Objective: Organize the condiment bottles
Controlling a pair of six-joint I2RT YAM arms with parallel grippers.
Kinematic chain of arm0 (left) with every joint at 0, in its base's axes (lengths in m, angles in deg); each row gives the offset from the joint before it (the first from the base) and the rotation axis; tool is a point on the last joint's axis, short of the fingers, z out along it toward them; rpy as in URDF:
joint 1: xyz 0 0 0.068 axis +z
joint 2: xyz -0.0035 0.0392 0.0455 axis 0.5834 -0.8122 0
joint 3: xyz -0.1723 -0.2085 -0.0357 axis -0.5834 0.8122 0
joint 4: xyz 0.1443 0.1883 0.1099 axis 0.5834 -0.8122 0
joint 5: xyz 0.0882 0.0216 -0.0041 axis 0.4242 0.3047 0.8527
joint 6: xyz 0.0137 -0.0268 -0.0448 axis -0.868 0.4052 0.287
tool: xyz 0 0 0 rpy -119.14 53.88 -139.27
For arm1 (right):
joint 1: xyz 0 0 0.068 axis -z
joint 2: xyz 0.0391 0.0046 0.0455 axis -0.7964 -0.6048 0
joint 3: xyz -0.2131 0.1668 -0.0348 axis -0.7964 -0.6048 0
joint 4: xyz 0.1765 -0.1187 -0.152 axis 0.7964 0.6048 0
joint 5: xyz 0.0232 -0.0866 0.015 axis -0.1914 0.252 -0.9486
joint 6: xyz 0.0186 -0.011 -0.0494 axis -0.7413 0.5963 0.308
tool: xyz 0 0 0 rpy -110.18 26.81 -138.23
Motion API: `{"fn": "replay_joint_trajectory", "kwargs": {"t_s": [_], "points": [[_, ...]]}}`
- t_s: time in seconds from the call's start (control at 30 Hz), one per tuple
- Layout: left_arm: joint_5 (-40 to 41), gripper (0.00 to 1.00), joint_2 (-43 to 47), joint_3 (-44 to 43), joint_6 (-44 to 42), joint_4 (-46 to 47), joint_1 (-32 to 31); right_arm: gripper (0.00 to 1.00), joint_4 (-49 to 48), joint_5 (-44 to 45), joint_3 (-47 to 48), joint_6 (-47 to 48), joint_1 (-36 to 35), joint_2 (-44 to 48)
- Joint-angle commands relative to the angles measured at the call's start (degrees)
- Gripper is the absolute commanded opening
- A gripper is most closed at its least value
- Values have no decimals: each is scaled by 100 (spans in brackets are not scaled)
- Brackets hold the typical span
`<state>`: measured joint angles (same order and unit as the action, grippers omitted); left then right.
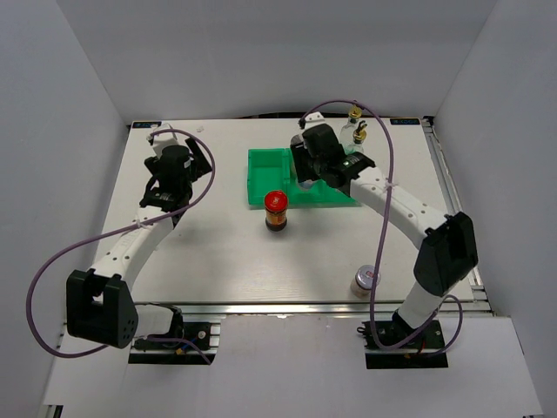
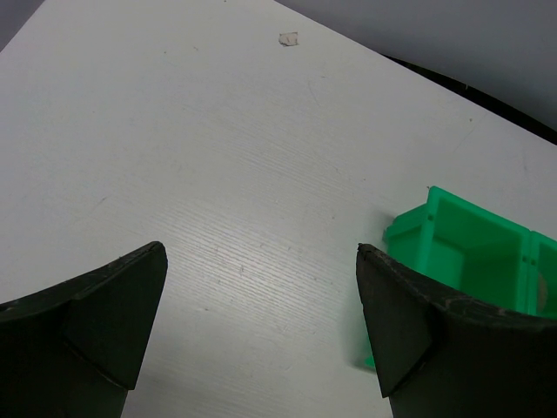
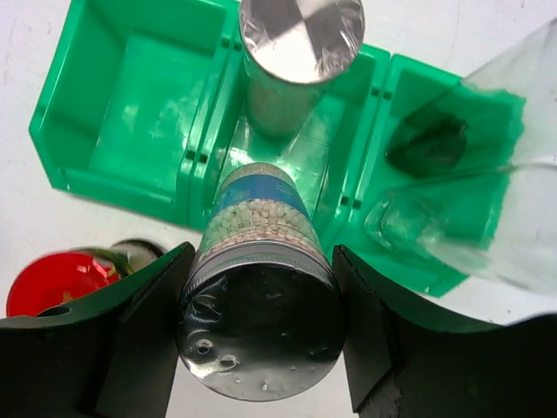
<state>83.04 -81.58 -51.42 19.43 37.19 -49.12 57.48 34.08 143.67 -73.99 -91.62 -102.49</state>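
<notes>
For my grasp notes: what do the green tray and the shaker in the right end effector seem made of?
The green tray looks like glossy moulded plastic: soft highlights. The shaker has a clear body, glass or plastic, showing grains; its mirror-bright lid suggests metal, perhaps plated plastic.

You have a bright green tray (image 3: 130, 113) on a white table (image 2: 218, 174). The shaker (image 3: 261, 226) in your black right gripper (image 3: 261, 252) shows a silver lid, a blue band and white grains. The jar (image 1: 276, 218) is dark under a red lid; the two clear bottles (image 1: 351, 132) wear gold spouts
</notes>
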Motion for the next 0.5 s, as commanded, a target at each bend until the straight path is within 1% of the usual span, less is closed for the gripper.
{"fn": "replay_joint_trajectory", "kwargs": {"t_s": [0.0, 0.17, 0.37, 0.47], "points": [[-18, 98, 289, 79, -67, 110, 16, 0, -664, 250, 498, 70, 51, -166], [-35, 98, 272, 62, -85, 92, 16, 0, -621, 170, 823, -1, 174, -607], [-141, 98, 254, 53, -76, 119, 16, 0, -673, 83, 947, -54, 253, -1046], [-194, 98, 246, 70, -85, 136, 16, 0, -419, -5, 1202, -141, 305, -1310]]}}
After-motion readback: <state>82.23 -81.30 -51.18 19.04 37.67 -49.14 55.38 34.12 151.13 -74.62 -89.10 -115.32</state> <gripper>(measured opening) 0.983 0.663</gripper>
